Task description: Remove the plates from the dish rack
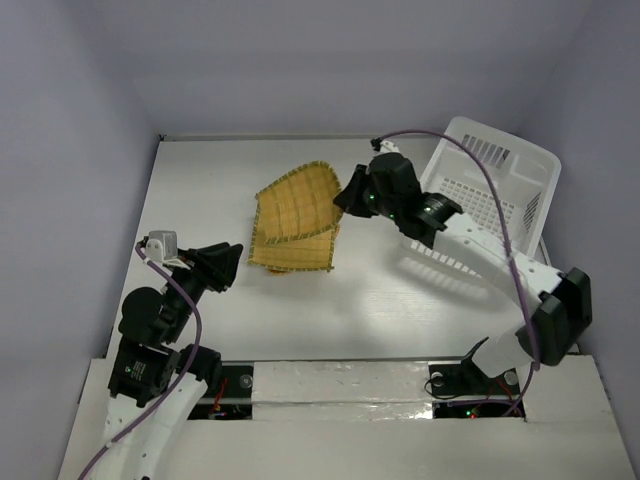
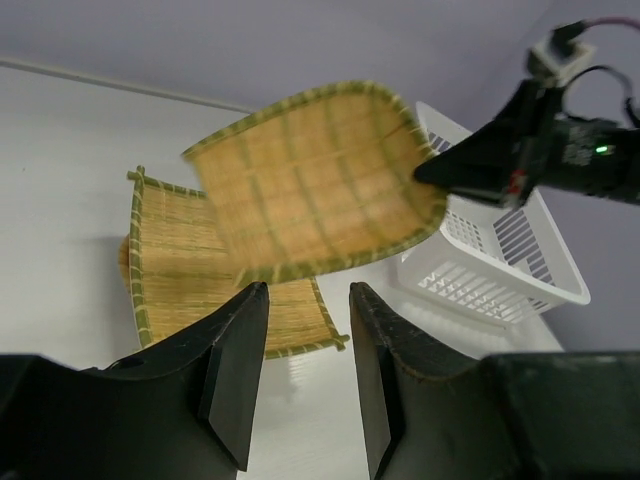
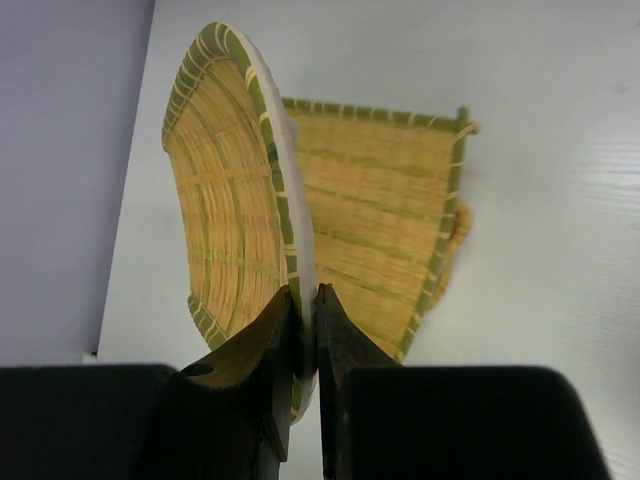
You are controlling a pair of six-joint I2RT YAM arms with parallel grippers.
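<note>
My right gripper (image 1: 347,196) is shut on the edge of a rounded square wicker plate (image 1: 297,202) and holds it tilted above the table, left of the white dish rack (image 1: 492,196). In the right wrist view the gripper (image 3: 304,303) pinches the plate's rim (image 3: 225,190). A rectangular mat-like plate (image 1: 292,252) lies flat under it, with another plate's edge showing beneath (image 3: 455,228). My left gripper (image 1: 230,265) is open and empty, left of the plates. In the left wrist view the gripper (image 2: 308,292) faces the held plate (image 2: 315,180), the mat (image 2: 185,260) and the rack (image 2: 500,250).
Grey walls enclose the white table (image 1: 200,190) on three sides. The rack stands at the far right against the wall. No plates show inside the rack.
</note>
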